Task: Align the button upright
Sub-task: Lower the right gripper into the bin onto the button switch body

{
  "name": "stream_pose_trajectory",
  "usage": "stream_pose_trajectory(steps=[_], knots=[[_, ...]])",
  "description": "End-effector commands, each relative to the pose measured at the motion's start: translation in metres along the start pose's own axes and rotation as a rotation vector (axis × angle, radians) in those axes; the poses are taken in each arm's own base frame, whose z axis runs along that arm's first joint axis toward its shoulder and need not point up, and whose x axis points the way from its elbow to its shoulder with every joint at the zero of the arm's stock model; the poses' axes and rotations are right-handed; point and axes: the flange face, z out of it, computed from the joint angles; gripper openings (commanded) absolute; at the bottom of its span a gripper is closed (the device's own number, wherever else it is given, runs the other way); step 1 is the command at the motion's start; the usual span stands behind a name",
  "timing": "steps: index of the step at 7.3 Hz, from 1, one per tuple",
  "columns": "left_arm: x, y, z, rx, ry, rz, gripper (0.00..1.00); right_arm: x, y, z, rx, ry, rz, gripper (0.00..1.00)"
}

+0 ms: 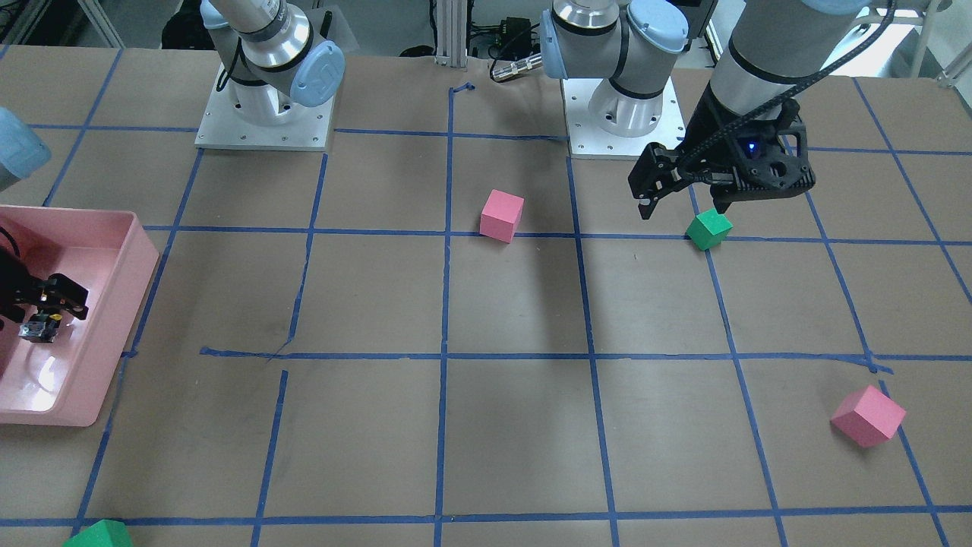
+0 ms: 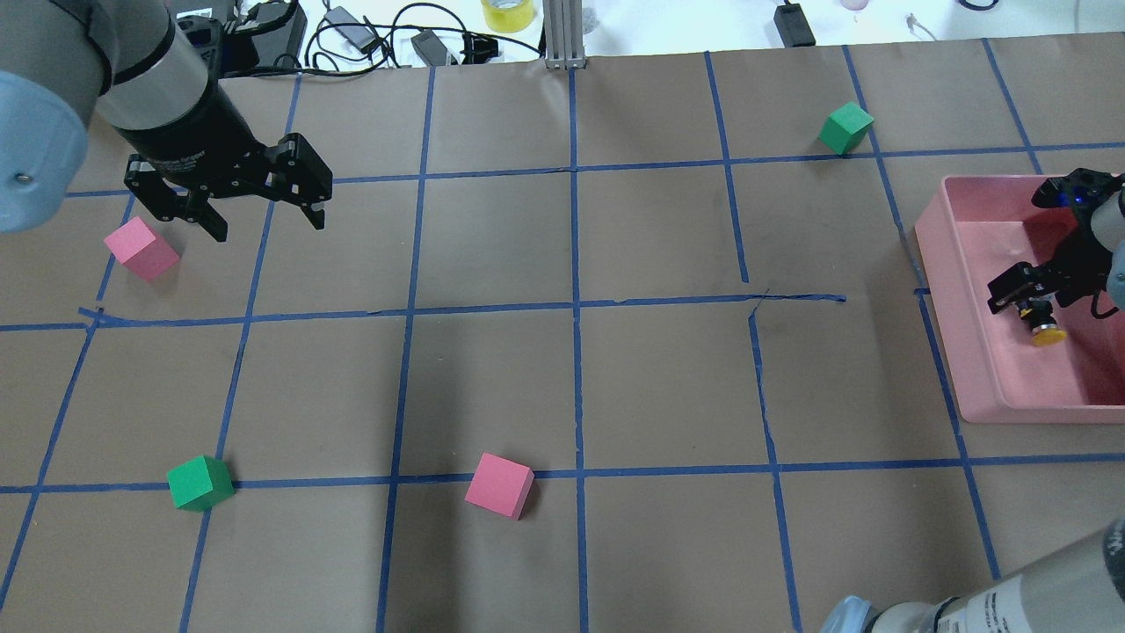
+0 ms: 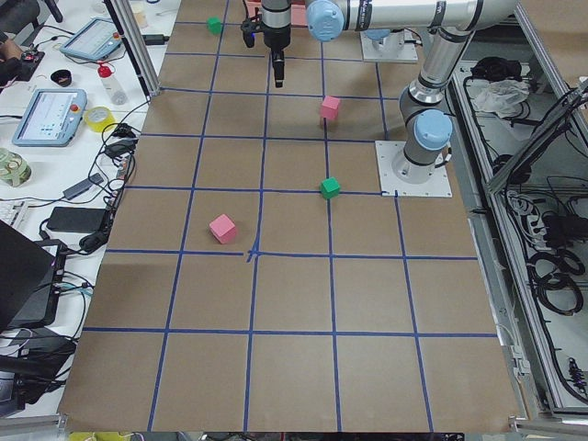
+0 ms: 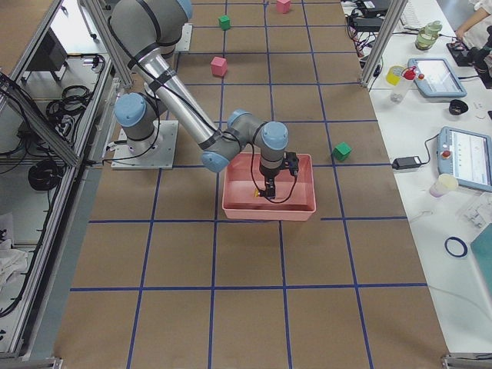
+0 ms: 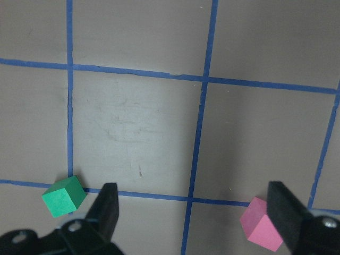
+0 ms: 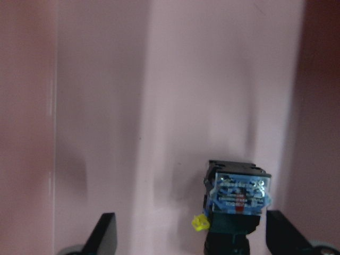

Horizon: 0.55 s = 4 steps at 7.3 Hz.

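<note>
The button point(image 2: 1046, 331) is in the pink tray point(image 2: 949, 316) at the table's right end, and it looks tilted over, not upright. Its yellow cap shows in the overhead view. Its clear base point(image 1: 38, 330) shows in the front-facing view and faces the right wrist camera point(image 6: 237, 194). My right gripper point(image 2: 1030, 309) reaches into the tray, open, with its fingers point(image 6: 106, 234) wide either side of the button, which sits nearer one finger. My left gripper point(image 2: 268, 230) is open and empty, above the table at the far left.
Pink cubes point(image 2: 141, 249) point(image 2: 499, 485) and green cubes point(image 2: 200, 483) point(image 2: 846, 127) lie scattered on the brown, blue-taped table. One pink point(image 5: 260, 231) and one green cube point(image 5: 64, 195) show under the left gripper. The tray's walls point(image 1: 121, 334) surround the right gripper.
</note>
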Motion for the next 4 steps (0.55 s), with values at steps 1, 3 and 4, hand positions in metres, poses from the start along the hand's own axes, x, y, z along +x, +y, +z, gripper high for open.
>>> stream_pose_trajectory(steps=[1,3,4], knots=[[-0.0001,0.0,0.0,0.0,-0.001,0.0,1.0,0.0009,-0.002,-0.0009,0.016,0.015,-0.014,1.0],[-0.0001,0.0,0.0,0.0,-0.001,0.0,1.0,0.0028,-0.0023,0.0022,0.012,0.018,-0.023,1.0],[-0.0001,0.0,0.0,0.0,-0.001,0.0,1.0,0.0017,-0.0023,0.0028,0.011,0.017,-0.025,1.0]])
